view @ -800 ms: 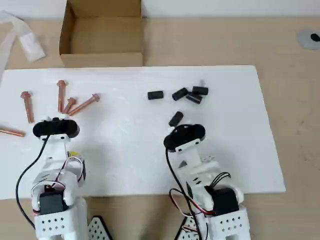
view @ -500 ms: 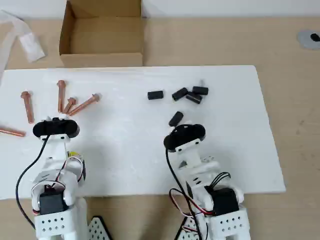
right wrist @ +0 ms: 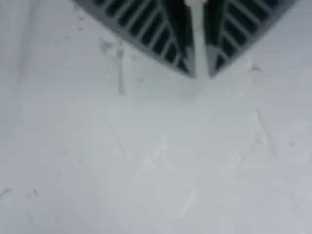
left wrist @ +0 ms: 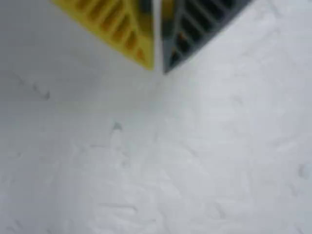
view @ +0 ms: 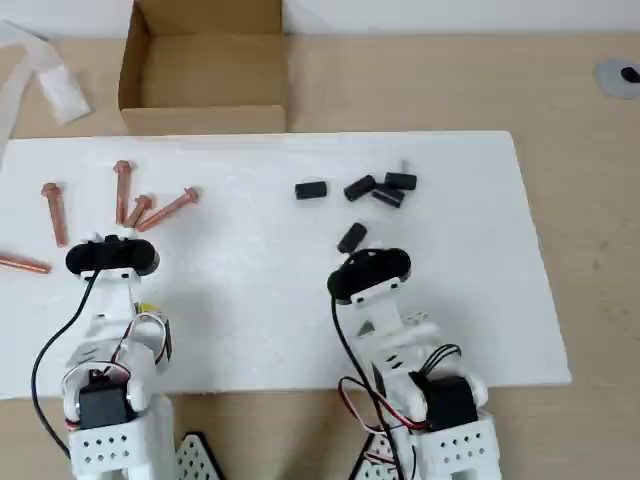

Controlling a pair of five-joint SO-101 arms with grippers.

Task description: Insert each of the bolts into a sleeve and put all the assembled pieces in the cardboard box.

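Both arms sit low in the frame with nothing in hand: the left pincer (left wrist: pixel 158 68) is closed almost tip to tip over bare white sheet (view: pixel 250 300), and the right pincer (right wrist: pixel 199 73) shows only a narrow slit between its tips, also empty. The bolts (view: pixel 122 190) lie fanned at the left of the sheet, three of them nearly converging at their shank tips, so a grab there would likely catch or knock a neighbour. The outermost bolt (view: pixel 20 264) lies at the sheet's left edge and could roll onto the worktop (view: pixel 450 90). The sleeves (view: pixel 359 187) cluster at centre, two apparently touching, with a fifth sleeve (view: pixel 351 237) just above the right arm; being round, they may skid away from closing tips. The cardboard box (view: pixel 200 70) stands open at upper left.
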